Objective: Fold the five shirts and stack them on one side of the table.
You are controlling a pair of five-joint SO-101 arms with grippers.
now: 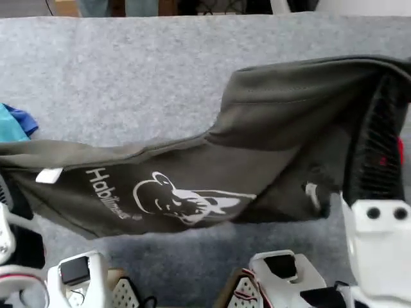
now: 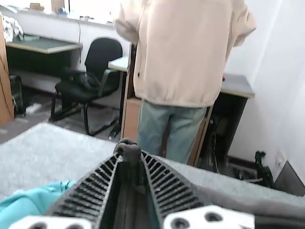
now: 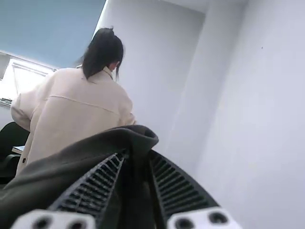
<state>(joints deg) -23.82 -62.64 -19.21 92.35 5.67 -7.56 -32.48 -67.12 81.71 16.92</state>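
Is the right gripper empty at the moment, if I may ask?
No, the right gripper is shut on a fold of the dark shirt.

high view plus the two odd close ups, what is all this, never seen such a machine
These are two small robot arms side by side at a table covered in grey felt. The high view comes from a fixed camera looking down over it. The other two pictures come from a camera on each arm's wrist, so the ribbed black fingers seen up close are that arm's own end effector. The left end effector and the right end effector are each shut on an edge of one olive shirt, which is stretched between them across the table. A teal shirt lies at the table's edge near the left arm.
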